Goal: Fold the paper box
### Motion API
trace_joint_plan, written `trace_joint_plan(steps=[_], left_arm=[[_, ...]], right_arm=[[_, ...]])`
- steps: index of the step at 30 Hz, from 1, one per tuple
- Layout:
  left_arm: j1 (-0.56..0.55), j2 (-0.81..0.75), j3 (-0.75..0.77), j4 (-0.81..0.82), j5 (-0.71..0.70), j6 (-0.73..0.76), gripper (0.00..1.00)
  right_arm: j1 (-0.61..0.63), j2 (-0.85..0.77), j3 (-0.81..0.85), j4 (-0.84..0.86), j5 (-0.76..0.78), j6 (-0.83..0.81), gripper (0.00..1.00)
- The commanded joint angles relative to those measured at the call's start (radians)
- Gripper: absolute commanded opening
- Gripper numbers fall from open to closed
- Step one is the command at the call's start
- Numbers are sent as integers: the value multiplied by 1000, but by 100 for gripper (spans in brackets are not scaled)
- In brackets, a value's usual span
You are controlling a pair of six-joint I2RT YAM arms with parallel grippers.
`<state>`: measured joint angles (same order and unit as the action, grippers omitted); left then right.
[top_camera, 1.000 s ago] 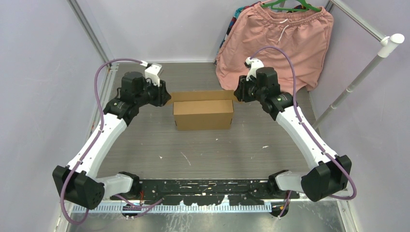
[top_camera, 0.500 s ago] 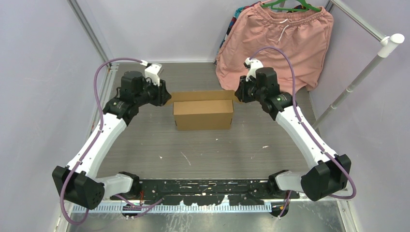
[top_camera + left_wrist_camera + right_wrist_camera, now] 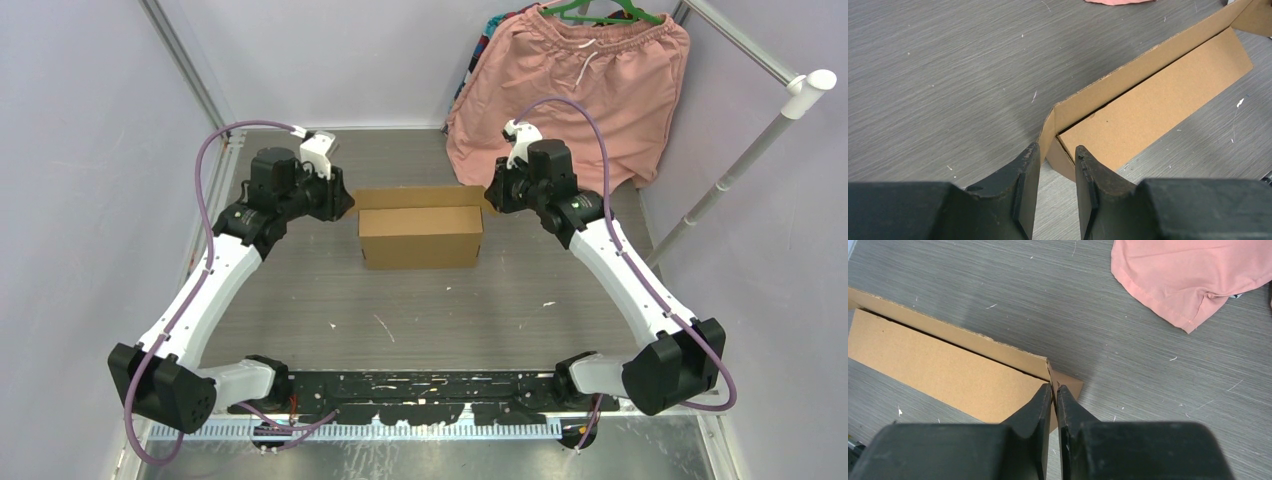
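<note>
Since a second ago the right gripper point(image 3: 1054, 389) has drawn its fingers in until they are almost pressed together, pinching the thin upright end flap at the 3 o'clock end of the paper box point(image 3: 420, 237); the box itself has not shifted. One box is in view, lying on the grey table point(image 3: 420, 320) a little toward 12 o'clock from the middle, long side across, between the two arms. Its top panel lies over the body with a dark slit along the far edge, so the inside is hidden and I cannot tell what it holds. Two grippers are at work, one at each end. The left gripper point(image 3: 1054, 152) sits at the 9 o'clock end with its fingers point(image 3: 1025, 175) spread, the folded corner flap standing in the gap between them and a clear space on only one side. One pair of pink shorts point(image 3: 590, 90) hangs at 1 o'clock from the box, its hem resting on the table.
</note>
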<state>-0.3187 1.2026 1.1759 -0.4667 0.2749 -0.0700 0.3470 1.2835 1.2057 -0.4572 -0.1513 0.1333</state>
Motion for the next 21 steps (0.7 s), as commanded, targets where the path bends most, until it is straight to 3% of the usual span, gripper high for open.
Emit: trace_joint_plan(steps=[1,13,21], left_arm=[[1,-9,46,10,25,10,33],[1,-14,54,-6,-20,32,34],[1,-23,64,1,-37,51,51]], right_arm=[[-2,-10,11,10,-5,-8,15],[0,-14,12,4,-8,-9,14],[-1,-13,14,0,-13,-8,14]])
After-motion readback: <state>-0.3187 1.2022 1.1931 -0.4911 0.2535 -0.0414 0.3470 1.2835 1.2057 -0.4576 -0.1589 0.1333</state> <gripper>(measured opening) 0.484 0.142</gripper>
